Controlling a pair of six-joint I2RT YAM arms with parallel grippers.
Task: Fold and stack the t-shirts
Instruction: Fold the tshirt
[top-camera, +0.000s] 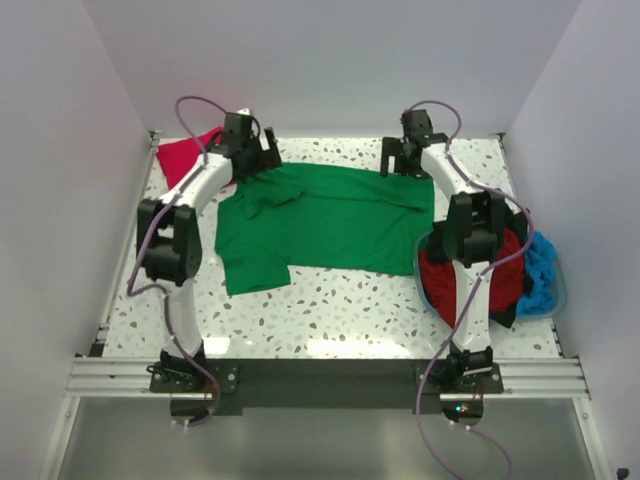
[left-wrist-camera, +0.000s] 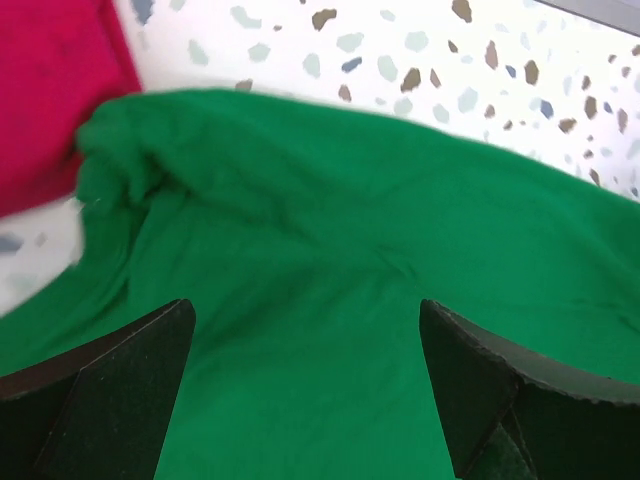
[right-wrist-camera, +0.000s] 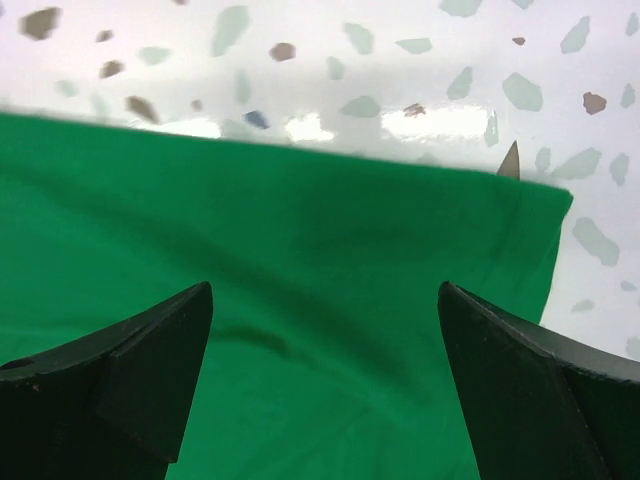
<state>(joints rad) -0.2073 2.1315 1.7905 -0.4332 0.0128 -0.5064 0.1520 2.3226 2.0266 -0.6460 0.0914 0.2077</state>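
Observation:
A bright green t-shirt (top-camera: 320, 225) lies spread across the middle of the table. It fills the left wrist view (left-wrist-camera: 330, 290) and the right wrist view (right-wrist-camera: 300, 330). My left gripper (top-camera: 250, 150) is open over the shirt's far left corner. My right gripper (top-camera: 402, 160) is open over its far right corner, just inside the cloth's edge. A pinkish crimson shirt (top-camera: 187, 155) lies at the far left, also in the left wrist view (left-wrist-camera: 55, 90). Dark red (top-camera: 500, 262), black and blue (top-camera: 541, 272) shirts sit piled at the right.
The pile at the right sits in a light-blue round basket (top-camera: 432, 295) beside the right arm. White walls close in the speckled table (top-camera: 330, 310) on three sides. A metal rail runs along the near edge.

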